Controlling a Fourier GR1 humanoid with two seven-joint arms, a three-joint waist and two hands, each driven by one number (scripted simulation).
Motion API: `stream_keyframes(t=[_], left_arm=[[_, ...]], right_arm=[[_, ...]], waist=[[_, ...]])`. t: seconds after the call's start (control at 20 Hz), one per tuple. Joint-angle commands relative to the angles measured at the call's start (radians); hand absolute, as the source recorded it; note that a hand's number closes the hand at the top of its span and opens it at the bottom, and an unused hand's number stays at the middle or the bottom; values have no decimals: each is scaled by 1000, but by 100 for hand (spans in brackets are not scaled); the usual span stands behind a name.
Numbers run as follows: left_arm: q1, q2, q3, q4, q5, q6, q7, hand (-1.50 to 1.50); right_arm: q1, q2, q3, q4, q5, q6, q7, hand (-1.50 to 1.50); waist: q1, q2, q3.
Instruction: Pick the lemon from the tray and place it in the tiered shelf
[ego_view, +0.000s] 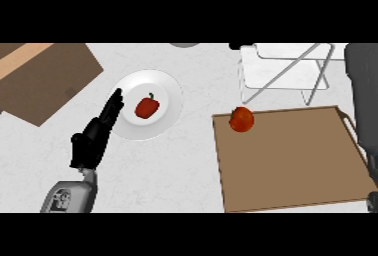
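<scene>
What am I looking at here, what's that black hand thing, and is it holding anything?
This single picture looks steeply down from a humanoid robot's head onto a pale kitchen counter. The black hand on a grey forearm is the robot's left hand, open, resting beside a round white plate that carries a small red bell pepper. It holds nothing. A brown tray lies to the right, with a round orange-red fruit at its far left corner. Behind it stands a white wire shelf. The right arm runs along the right edge; its hand is out of view.

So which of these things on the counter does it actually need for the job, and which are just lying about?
Part of the job:
- brown tray
- reddish-orange round fruit at the tray's far left corner (no yellow lemon shows)
- white wire tiered shelf

Just lying about:
- white plate with a red pepper
- brown cardboard box at the far left
</scene>
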Motion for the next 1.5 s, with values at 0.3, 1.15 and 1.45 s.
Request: stream_keyframes(t=[0.3,1.15,1.45], left_arm=[[-7,27,29,29,21,-33,-24,0],[24,-3,19,2,-8,18,-6,0],[18,-7,18,16,-14,23,-7,0]], right_arm=[[-44,-37,-91,-73,-182,-24,-45,-150],[338,-301,-374,-633,-406,406,366,-150],[570,-385,-592,-775,-629,644,338,-150]], waist=[[3,4,1],[-48,-10,2],[-49,-8,3]])
